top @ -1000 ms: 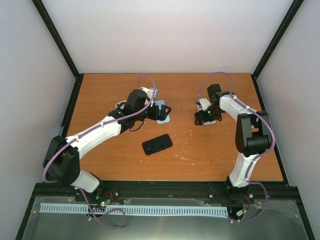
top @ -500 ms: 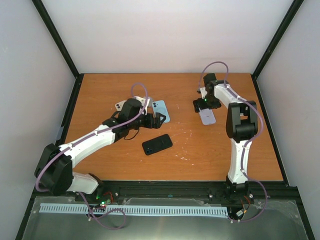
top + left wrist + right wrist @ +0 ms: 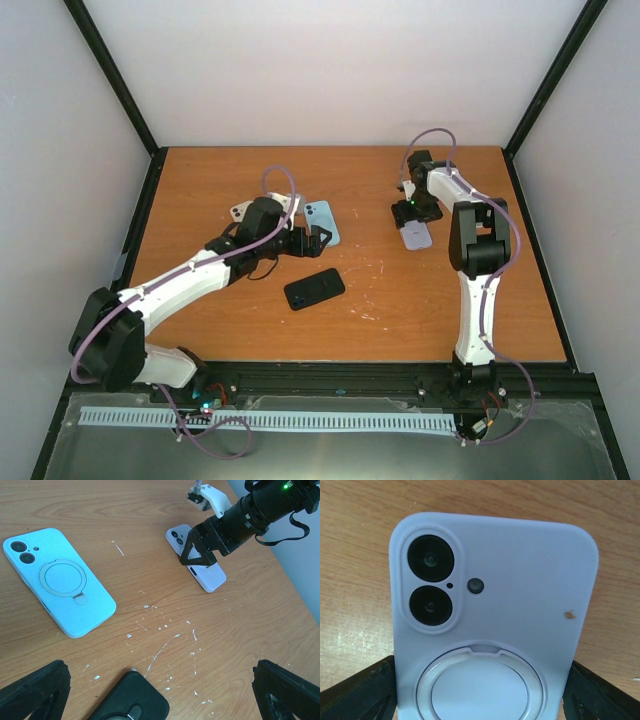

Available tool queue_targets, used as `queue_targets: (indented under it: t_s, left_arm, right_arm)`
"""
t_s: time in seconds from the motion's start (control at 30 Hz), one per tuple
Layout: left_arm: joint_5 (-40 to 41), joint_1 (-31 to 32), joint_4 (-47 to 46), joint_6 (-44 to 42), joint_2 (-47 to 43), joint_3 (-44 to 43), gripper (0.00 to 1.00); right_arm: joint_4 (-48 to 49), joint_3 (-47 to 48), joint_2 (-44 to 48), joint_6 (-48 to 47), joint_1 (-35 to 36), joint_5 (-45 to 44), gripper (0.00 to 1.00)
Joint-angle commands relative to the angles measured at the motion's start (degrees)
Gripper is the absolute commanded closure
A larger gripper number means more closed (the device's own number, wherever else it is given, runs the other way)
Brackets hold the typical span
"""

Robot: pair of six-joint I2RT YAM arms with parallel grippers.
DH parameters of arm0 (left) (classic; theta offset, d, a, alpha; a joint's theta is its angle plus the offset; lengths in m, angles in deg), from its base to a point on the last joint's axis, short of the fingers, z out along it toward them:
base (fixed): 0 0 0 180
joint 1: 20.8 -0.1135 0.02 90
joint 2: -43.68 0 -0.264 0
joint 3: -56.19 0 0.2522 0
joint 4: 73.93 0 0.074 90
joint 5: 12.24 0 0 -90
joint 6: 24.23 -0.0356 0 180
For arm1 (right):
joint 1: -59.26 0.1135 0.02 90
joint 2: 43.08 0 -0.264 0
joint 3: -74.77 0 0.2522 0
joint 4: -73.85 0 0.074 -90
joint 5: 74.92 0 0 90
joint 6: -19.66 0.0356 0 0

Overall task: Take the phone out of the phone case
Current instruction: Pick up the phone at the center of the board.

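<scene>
The lavender phone case (image 3: 490, 610), phone inside, lay camera-side up on the table (image 3: 250, 630). The right gripper (image 3: 482, 700) straddled its 2 long edges; whether it was pinching could not be told. The left gripper (image 3: 160, 695), fingers wide apart, hovered well left of that case. Squeezing across the case risked locking the phone in, or lifting both together with nothing peeling the rim.

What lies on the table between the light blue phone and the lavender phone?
Nothing but bare table with a few white flecks, as the left wrist view shows.
</scene>
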Motion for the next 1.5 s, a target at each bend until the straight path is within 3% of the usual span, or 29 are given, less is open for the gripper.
queue_targets:
  t_s: [0.0,0.27,0.47,0.63,0.8,1.03,1.17,1.47]
  left_arm:
    - [-0.6,-0.4,-0.4,-1.5,0.8,-1.9,0.0]
    - [-0.6,-0.4,-0.7,-3.1,2.5,-3.1,0.0]
    - [-1.5,-0.4,-0.7,-4.0,4.1,-4.3,0.01]
    - [-1.0,-0.4,0.3,-5.1,3.9,-5.0,0.0]
    - [-4.5,0.3,-5.3,-6.9,1.3,-1.2,0.06]
    - [-2.8,14.5,-19.3,-28.0,-9.8,12.8,0.21]
    - [-8.9,16.8,-22.1,-36.1,-16.3,18.5,0.39]
    - [6.0,26.5,-12.1,-58.1,-17.6,16.1,0.38]
  right_arm:
    - [-4.6,-2.3,-2.0,-1.7,-0.2,2.5,0.16]
    - [-6.0,-7.2,-1.6,-4.6,-0.2,2.9,0.13]
    - [-2.8,-12.5,1.5,-7.0,-0.1,6.3,0.29]
    - [0.0,-19.2,11.9,-13.1,1.2,13.9,0.34]
    - [-3.9,-26.4,23.1,-27.3,2.0,27.9,0.4]
    - [-16.9,-31.1,30.9,-43.0,4.2,36.6,0.41]
    - [-19.3,-33.4,35.3,-45.7,8.5,36.6,0.41]
    - [-20.0,-35.9,40.6,-44.3,18.3,31.6,0.42]
